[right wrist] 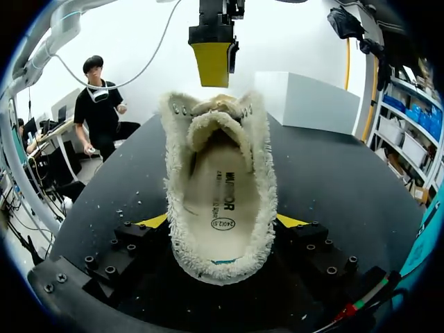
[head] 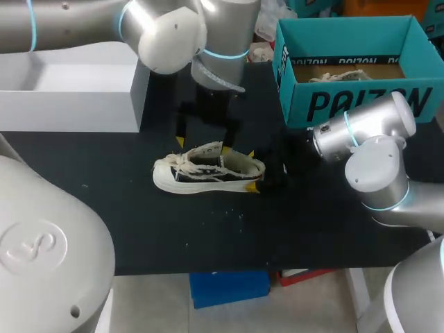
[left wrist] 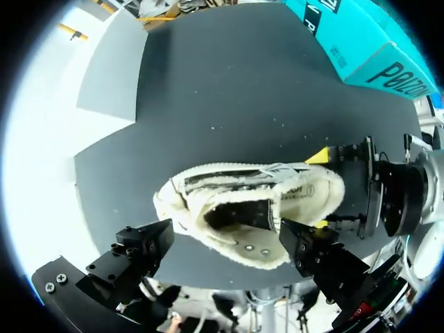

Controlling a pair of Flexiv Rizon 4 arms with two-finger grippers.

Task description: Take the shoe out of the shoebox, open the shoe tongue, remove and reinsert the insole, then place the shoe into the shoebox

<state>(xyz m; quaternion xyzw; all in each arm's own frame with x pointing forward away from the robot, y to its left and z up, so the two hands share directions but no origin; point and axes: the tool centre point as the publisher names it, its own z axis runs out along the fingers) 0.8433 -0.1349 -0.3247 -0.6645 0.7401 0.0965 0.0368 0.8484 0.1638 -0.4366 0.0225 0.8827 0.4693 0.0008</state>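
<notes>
A cream, fleece-lined low shoe (head: 207, 171) with black side panels lies on its sole in the middle of the black table, toe to the left. Its insole (right wrist: 223, 187) sits inside, and the tongue (right wrist: 216, 125) stands up at the front. My right gripper (head: 255, 171) has a yellow tip pressed against each side of the heel (right wrist: 220, 267). My left gripper (head: 207, 132) hangs open just above the laced front, its dark fingers (left wrist: 142, 251) spread along the shoe (left wrist: 250, 208). One of its yellow tips (right wrist: 211, 62) shows over the tongue.
The teal shoebox (head: 300, 89) stands open at the back right with another shoe (head: 341, 76) inside. A white box (head: 69, 94) sits at the back left. The table's front edge runs well below the shoe.
</notes>
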